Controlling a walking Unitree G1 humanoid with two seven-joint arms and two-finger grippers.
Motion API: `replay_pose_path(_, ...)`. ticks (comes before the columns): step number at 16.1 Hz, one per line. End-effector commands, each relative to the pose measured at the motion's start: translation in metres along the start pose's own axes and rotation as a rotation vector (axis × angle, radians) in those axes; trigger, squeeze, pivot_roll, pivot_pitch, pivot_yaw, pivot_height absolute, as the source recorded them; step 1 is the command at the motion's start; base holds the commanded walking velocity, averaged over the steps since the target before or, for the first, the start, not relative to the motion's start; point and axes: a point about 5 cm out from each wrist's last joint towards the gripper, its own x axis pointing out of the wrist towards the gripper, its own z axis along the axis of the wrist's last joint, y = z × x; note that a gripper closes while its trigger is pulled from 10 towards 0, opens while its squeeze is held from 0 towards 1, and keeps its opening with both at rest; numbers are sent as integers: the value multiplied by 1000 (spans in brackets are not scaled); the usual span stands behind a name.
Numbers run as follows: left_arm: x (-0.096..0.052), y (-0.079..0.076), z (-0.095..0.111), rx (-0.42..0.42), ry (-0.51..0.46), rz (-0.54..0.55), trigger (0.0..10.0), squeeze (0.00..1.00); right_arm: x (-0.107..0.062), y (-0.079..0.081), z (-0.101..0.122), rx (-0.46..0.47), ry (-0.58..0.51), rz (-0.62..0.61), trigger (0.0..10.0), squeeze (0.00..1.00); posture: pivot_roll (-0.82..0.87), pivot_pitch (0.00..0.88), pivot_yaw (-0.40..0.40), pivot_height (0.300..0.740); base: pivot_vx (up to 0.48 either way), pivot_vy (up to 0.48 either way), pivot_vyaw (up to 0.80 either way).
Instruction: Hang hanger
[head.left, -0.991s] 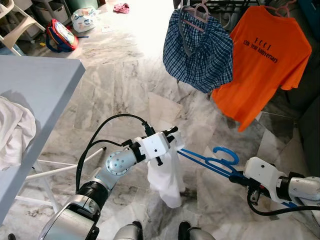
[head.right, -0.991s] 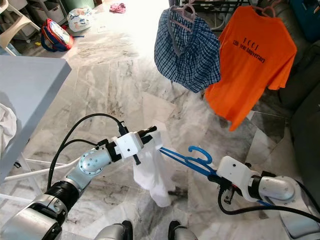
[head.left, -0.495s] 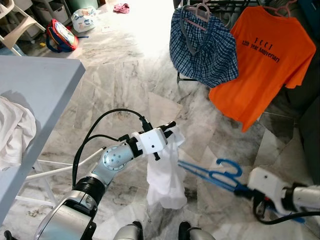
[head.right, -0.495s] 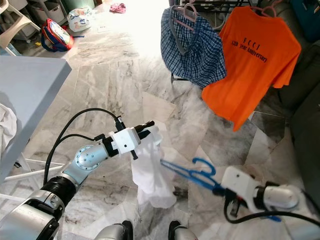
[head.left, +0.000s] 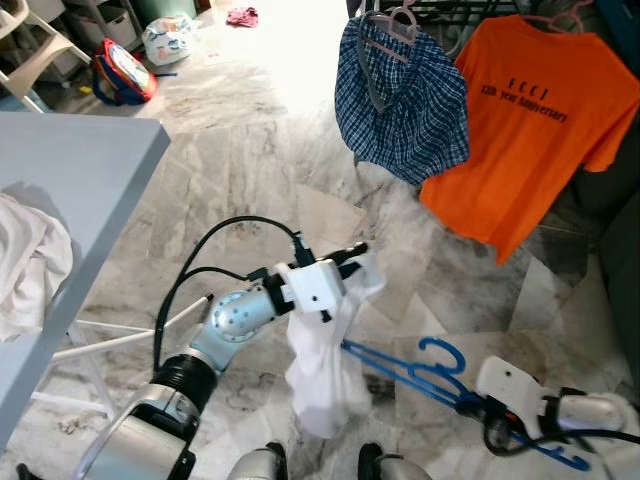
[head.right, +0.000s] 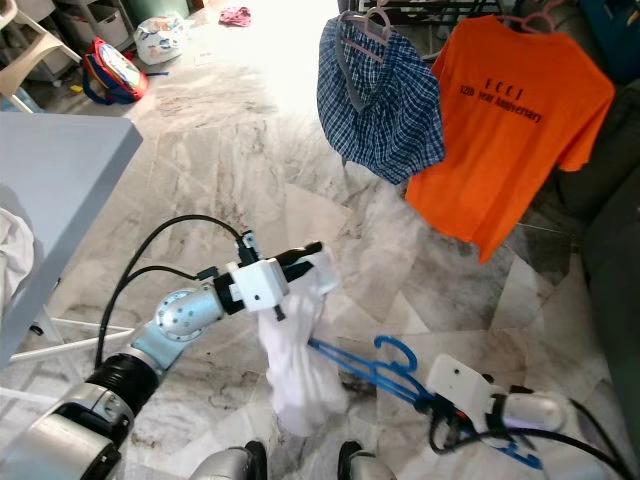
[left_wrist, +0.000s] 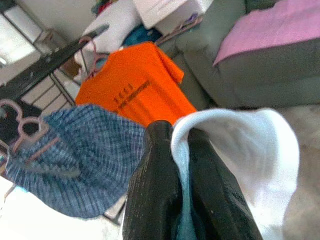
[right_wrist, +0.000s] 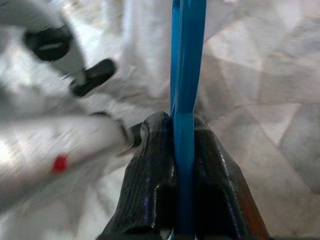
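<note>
- At lower centre of the head views, the left gripper (head.left: 352, 262) is clamped on the top edge of a white garment (head.left: 322, 375); the cloth hangs limp below the fingers, above the marble floor (head.left: 250, 150).
- Left wrist view: both black fingers (left_wrist: 155, 190) are pressed together with a fold of the white garment pinched between them.
- At lower right of the head views, the right gripper (head.left: 470, 405) is closed on a blue hanger (head.left: 420, 370). The hanger lies nearly horizontal, well above the floor, with its hook curling upward near mid-length.
- The far end of the blue hanger reaches the white garment; whether it enters the cloth cannot be told.
- Right wrist view: the two fingers (right_wrist: 155, 185) grip the blue hanger bar, which runs straight out between them toward the white garment.
- At upper right of the head views, an orange T-shirt (head.left: 525, 120) with dark chest lettering and a blue plaid garment (head.left: 405, 105) hang side by side on pink hangers from a dark rack (head.left: 450, 8).
- At left, a grey table (head.left: 70, 200) carries a crumpled white cloth (head.left: 28, 265) at its near edge.
- At upper left, a red and blue bag (head.left: 122, 72) and a filled plastic bag (head.left: 166, 38) lie on the floor.
</note>
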Motion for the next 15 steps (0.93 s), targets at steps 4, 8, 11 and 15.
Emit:
replay_pose_path(4,0,-12,8,-14,-58,-24,10000,0,11,-18,0,104,-45,-232,10000,0,7,227,87,740,0,0,0)
replay_pose_path(8,0,-13,7,-29,-41,-8,10000,0,16,-27,6,154,-92,-328,10000,0,8,229,86,740,0,0,0)
replay_pose_path(11,0,-15,5,-38,-23,-7,10000,0,20,-26,11,181,-128,-327,10000,0,2,231,83,740,0,0,0)
replay_pose_path(15,7,-28,10,-55,-46,-48,10000,0,35,-16,50,259,-343,-229,10000,0,3,234,84,740,0,0,0)
